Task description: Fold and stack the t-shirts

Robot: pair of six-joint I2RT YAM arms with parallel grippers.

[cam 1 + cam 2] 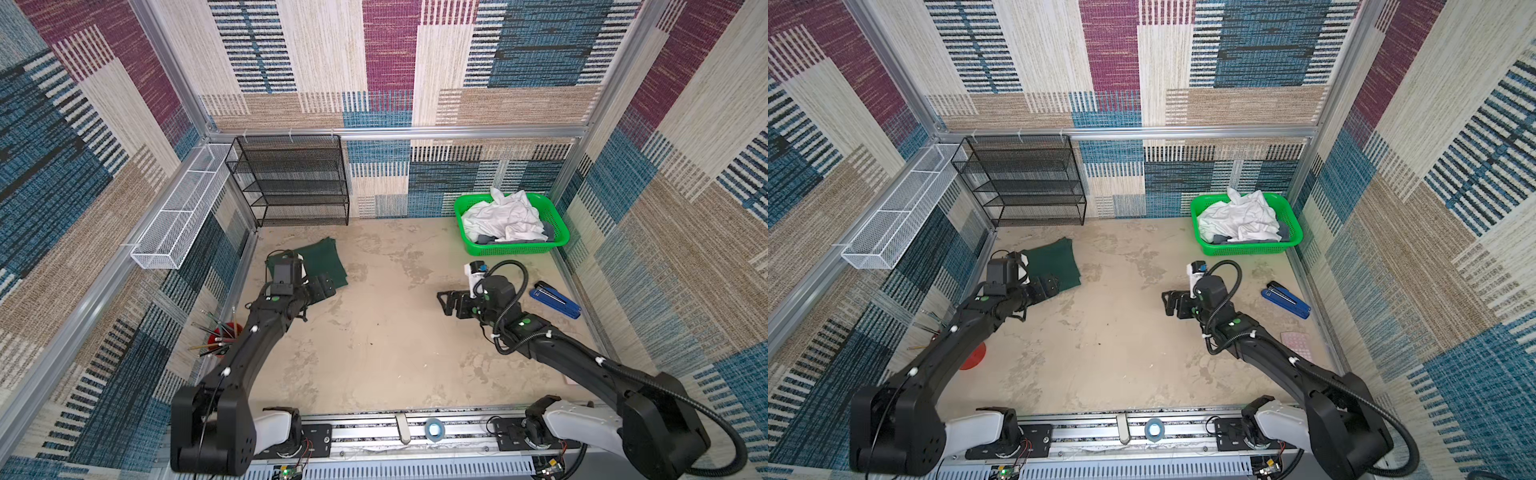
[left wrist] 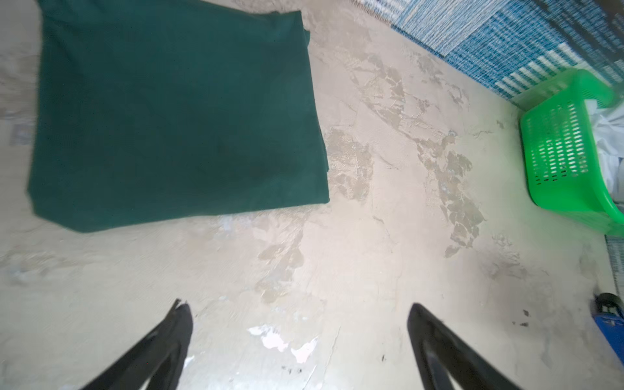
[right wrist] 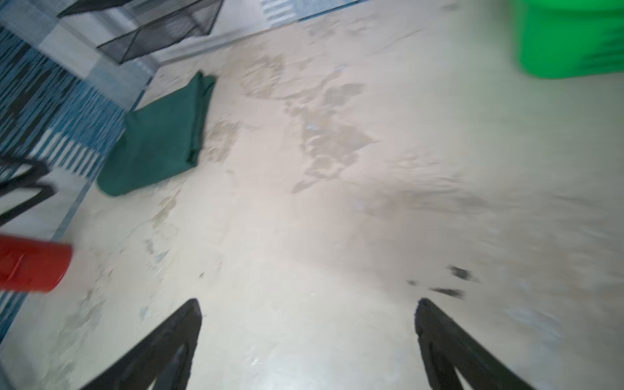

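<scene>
Dark green t-shirt [image 2: 175, 118] lies folded into a flat rectangle on the table [image 1: 374, 353], well apart from the bright green basket [image 1: 511, 248] and across the bare surface from it. The white t-shirts [image 1: 503, 220] sit crumpled together inside that basket, with grey fabric [image 1: 484, 239] showing beneath them, none of it folded yet.

The left gripper [image 2: 300, 310] hangs far from the basket, its jaws spread wide and empty over bare table, with the folded shirt just ahead of them and untouched. The right gripper [image 3: 309, 305], nearer the basket but short of it, is likewise spread and holds nothing.

The risk from here seems to lie in the basket itself. The white shirts are bunched and overlapping, so a pinch into the heap could catch two garments at once, or drag the grey fabric out with them. The basket looks like light plastic, and a snagged pull might tip it or slide it. At the far side, a low sweep by the left claw could clip the green shirt's near edge and spoil the fold.
</scene>
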